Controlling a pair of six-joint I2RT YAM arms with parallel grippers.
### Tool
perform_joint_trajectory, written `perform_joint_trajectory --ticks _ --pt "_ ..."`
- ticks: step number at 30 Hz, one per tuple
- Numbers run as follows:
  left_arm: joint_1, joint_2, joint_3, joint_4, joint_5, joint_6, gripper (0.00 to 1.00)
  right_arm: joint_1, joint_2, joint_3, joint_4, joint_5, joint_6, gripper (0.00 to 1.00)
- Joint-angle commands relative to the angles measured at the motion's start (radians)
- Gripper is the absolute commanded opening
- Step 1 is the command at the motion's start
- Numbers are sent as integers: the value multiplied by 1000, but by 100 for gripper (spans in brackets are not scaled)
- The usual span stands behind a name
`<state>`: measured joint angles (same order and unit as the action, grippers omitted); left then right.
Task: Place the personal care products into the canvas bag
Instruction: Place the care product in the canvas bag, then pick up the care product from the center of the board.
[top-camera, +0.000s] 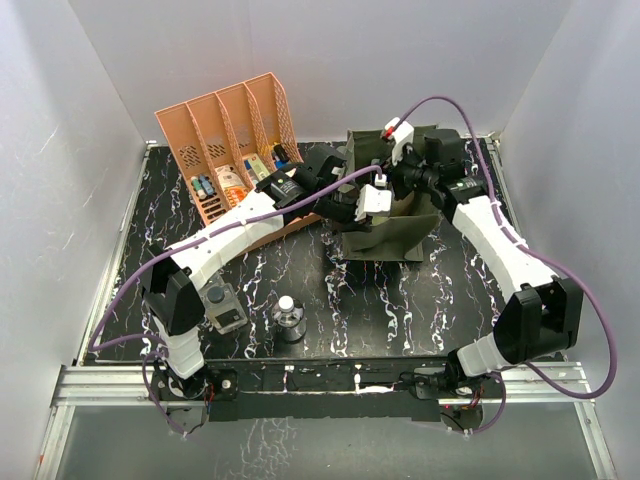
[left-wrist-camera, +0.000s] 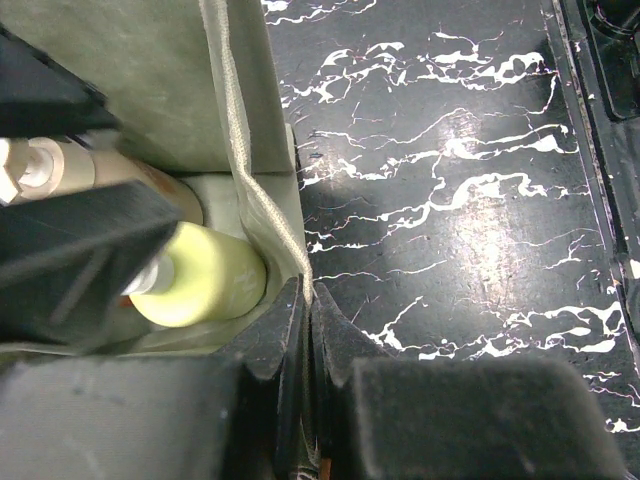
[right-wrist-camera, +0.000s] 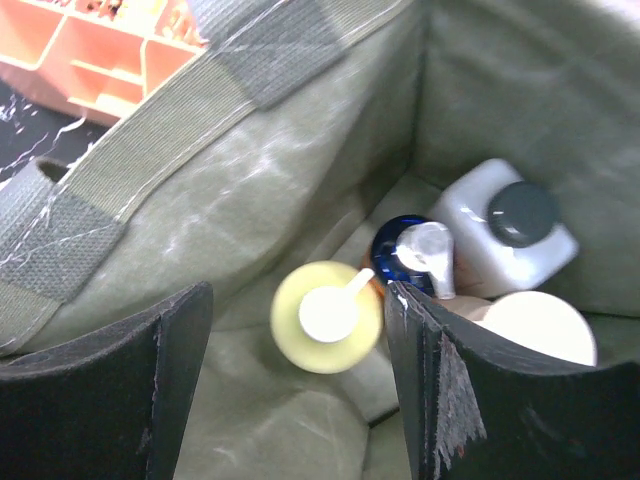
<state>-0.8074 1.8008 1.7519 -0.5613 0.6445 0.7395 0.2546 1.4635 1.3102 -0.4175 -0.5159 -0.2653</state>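
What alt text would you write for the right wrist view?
The olive bag, seen from above, holds a yellow bottle, a blue pump, a white bottle and a tan bottle. The open right claw is in the foreground.

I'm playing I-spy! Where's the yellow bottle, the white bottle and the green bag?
yellow bottle (right-wrist-camera: 329, 313), right wrist view, on its white cap.
white bottle (right-wrist-camera: 520, 212), right wrist view, on its dark cap.
green bag (top-camera: 385, 240), top view, front wall.

Canvas bag (top-camera: 385, 238) holds yellow bottle (right-wrist-camera: 327, 315), white bottle (right-wrist-camera: 505, 235); twin pack (top-camera: 224, 305), round bottle (top-camera: 288, 318) stand outside.
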Motion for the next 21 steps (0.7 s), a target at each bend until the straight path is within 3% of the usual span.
perform_joint_trajectory --ticks 1,4,6,8,11,16,21 --pt "-4 -55 -1 -2 42 -2 0 -43 -46 92 33 45 43 72" --pt "-3 -53 9 12 35 -37 1 -60 -51 115 32 55 46 72" --pt "-3 -54 22 24 21 -66 8 -70 -56 125 31 64 44 72" --pt "-3 -55 35 34 4 -96 17 -77 -62 133 34 74 34 72" --pt "-3 -73 49 45 -39 -133 45 -79 -73 146 31 89 29 72" --pt "-3 -152 12 35 -139 -137 80 -79 -109 130 39 102 21 73" --pt "-3 -278 -77 -44 -218 -63 95 -80 -138 96 63 109 11 73"
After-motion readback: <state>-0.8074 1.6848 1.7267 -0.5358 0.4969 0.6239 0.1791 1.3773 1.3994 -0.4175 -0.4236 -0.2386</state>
